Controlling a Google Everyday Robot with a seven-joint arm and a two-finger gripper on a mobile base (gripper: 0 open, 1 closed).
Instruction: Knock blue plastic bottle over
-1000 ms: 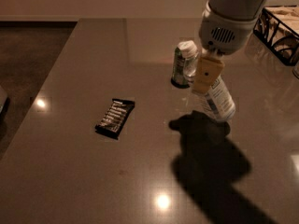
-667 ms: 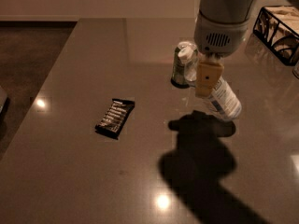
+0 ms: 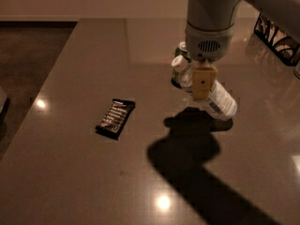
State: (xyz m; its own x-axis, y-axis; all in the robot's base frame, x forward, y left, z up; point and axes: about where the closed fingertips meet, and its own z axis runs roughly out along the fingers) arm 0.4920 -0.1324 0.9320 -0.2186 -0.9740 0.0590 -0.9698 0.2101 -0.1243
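The dark snack bar (image 3: pixel 115 118) lies unmoved on the counter (image 3: pixel 70 172). The blue plastic bottle (image 3: pixel 220 103) has tipped lower, its cap now beside the green can (image 3: pixel 181 48), and is held tilted. The claw (image 3: pixel 203 82) hangs over it and grips it.

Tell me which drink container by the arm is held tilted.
The blue plastic bottle: white cap up-left, body slanting down-right behind the gripper, which hangs in front of it. The green can behind it stands upright.
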